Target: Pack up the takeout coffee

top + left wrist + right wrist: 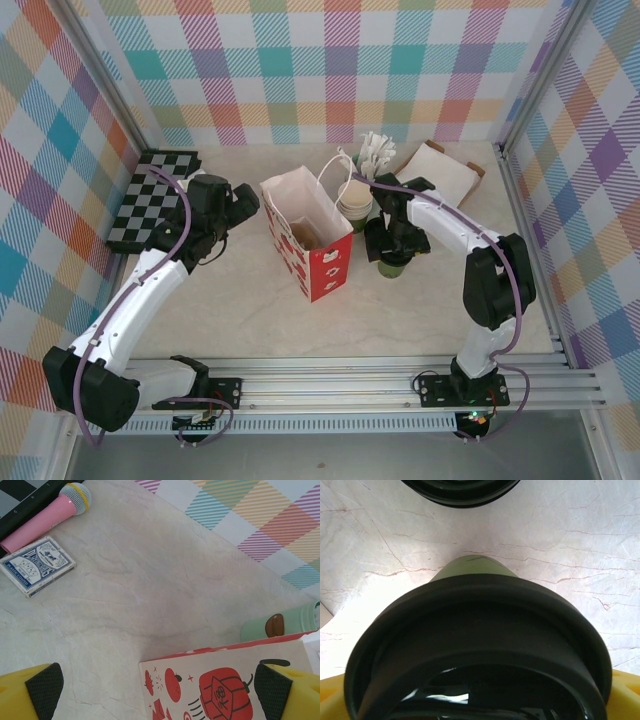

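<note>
Takeout coffee (480, 645), a small green cup with a black lid, is standing upright on the pale table (260, 320), just right of the red-and-white paper bag (310, 240) and near a stack of cream cups (352, 203). Right gripper (392, 250) is hanging directly over it, yellow fingers (626, 695) straddling the lid; whether they are pinching it cannot be told. Left gripper (160, 690) is gaping wide and empty, the bag's printed side showing between its pads (44, 690).
</note>
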`<move>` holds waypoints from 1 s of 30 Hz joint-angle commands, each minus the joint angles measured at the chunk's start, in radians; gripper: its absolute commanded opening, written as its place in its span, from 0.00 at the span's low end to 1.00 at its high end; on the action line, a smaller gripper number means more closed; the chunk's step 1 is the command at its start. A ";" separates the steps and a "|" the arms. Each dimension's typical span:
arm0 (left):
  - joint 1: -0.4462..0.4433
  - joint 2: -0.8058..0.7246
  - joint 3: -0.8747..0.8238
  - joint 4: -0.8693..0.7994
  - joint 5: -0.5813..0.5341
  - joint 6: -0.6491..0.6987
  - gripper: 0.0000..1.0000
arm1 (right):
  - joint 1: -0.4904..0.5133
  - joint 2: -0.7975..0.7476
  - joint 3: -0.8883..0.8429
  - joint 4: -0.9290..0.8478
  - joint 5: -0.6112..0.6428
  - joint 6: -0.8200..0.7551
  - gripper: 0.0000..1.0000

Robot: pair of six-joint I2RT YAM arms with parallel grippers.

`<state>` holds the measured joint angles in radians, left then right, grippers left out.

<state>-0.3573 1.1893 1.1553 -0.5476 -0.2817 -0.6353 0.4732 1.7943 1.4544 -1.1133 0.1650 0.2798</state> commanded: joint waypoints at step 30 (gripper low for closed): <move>0.017 -0.001 0.071 -0.016 -0.051 0.054 1.00 | 0.005 -0.167 0.032 -0.065 0.101 -0.013 0.74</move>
<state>-0.3573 1.1896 1.1786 -0.5507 -0.2840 -0.6086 0.4732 1.6833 1.4548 -1.1385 0.2325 0.2752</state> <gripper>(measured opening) 0.999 0.832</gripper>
